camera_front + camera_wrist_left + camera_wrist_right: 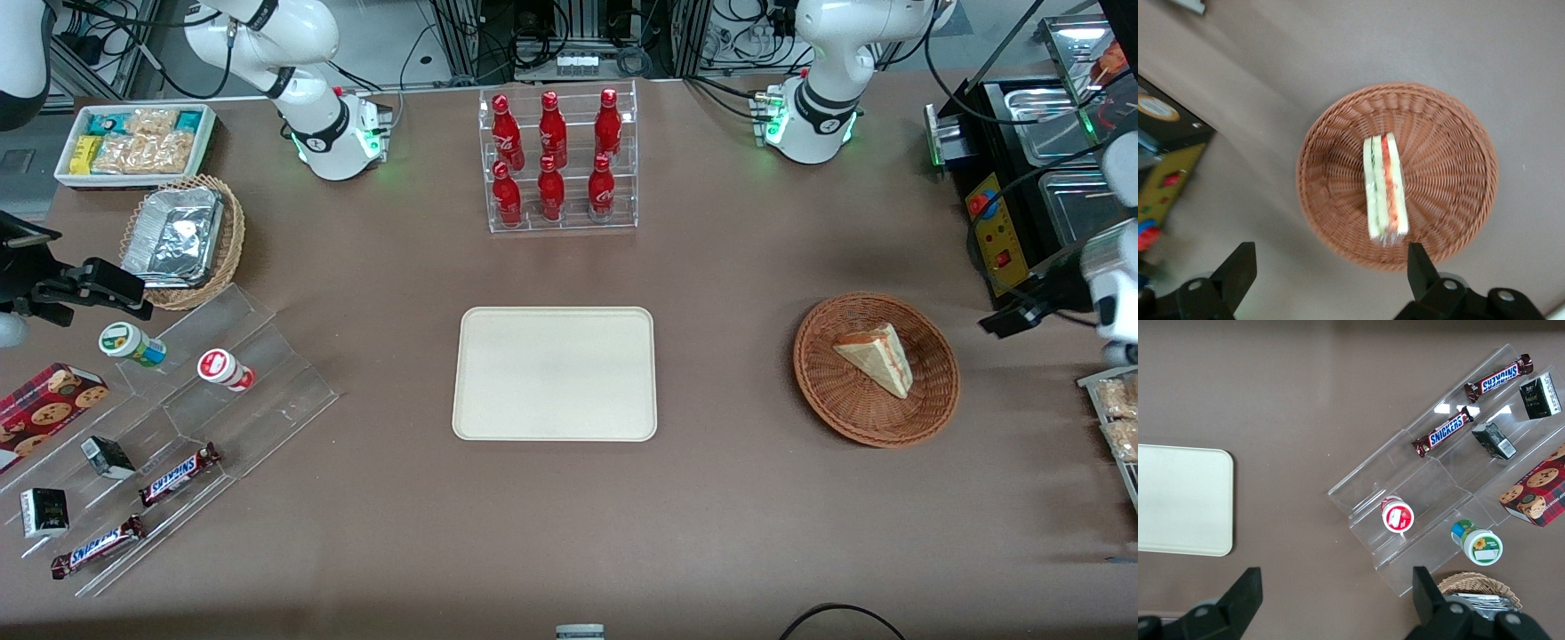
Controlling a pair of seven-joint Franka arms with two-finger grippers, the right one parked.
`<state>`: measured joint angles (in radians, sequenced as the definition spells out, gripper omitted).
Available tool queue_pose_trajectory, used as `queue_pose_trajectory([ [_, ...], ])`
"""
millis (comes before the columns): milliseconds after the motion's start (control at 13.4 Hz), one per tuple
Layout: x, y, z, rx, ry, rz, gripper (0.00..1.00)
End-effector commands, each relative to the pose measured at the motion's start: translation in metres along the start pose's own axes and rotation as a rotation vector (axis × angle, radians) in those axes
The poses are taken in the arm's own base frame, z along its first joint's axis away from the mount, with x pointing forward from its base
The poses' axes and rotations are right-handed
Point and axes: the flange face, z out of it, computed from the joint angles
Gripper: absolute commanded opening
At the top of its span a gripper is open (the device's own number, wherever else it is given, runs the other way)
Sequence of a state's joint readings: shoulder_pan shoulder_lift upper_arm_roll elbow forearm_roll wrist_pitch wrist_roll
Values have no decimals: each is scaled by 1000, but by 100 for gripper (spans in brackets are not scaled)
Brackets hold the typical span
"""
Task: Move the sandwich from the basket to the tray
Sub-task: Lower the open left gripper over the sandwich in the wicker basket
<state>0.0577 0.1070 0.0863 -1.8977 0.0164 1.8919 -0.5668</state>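
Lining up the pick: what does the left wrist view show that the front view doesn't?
Only the left wrist view shows the sandwich's green and red filling edge. Of these two views, only the front view shows the tray, empty, toward the parked arm's end from the basket. Both show the sandwich lying in the basket.

You are looking at the sandwich point(878, 357) lying in the reddish-brown wicker basket point(822, 373) toward the working arm's end of the brown table point(729, 516), well apart from the bare cream tray point(556, 373) sitting near the table's middle. The gripper point(1022, 316) is hovering just beside the basket at the picture's edge, its dark fingers hard to read. Six red cola bottles point(553, 158) are standing in a clear rack point(622, 218) farther from the camera than the tray.
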Motion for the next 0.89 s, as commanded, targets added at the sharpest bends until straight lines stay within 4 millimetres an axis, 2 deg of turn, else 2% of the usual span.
queue_pose_trajectory([
  [0, -6, 11, 40, 7, 20, -97, 100],
  [372, -8, 21, 104, 21, -10, -193, 100],
  [521, -9, 18, 118, -27, -3, -277, 100],
  [818, -18, 18, 149, -52, 3, -302, 100],
])
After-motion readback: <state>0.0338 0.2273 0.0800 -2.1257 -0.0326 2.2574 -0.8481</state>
